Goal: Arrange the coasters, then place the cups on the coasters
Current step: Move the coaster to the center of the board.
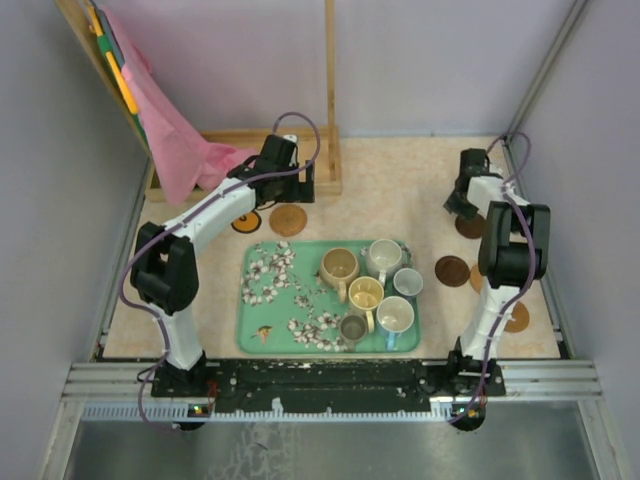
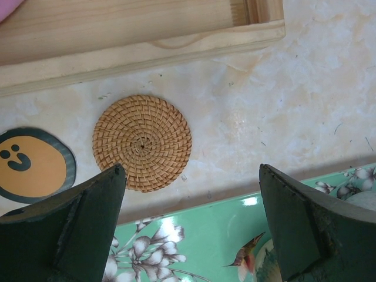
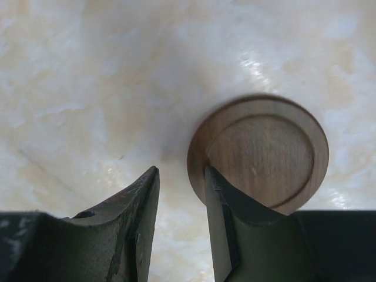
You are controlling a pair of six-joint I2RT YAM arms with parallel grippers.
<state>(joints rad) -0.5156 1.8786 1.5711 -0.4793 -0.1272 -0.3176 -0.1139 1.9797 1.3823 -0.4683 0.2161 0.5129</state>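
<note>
A woven rattan coaster (image 2: 142, 143) and a smiley-face coaster (image 2: 32, 166) lie on the table between a wooden frame and the green tray. My left gripper (image 2: 191, 176) hangs wide open above the tray's far edge, holding nothing. My right gripper (image 3: 181, 173) stands open with bare table in the narrow gap; its right finger (image 3: 226, 205) overlaps the left rim of a dark brown wooden coaster (image 3: 264, 153). Three more brown coasters (image 1: 452, 270) (image 1: 516, 317) lie at the right. Several cups, among them tan (image 1: 339, 267), yellow (image 1: 365, 294) and pale blue (image 1: 407, 282), stand on the tray.
The green floral tray (image 1: 262, 320) sits mid-table in front of the arm bases. A wooden frame (image 1: 328, 150) with a pink cloth (image 1: 175, 150) stands at the back left. Grey walls close in both sides.
</note>
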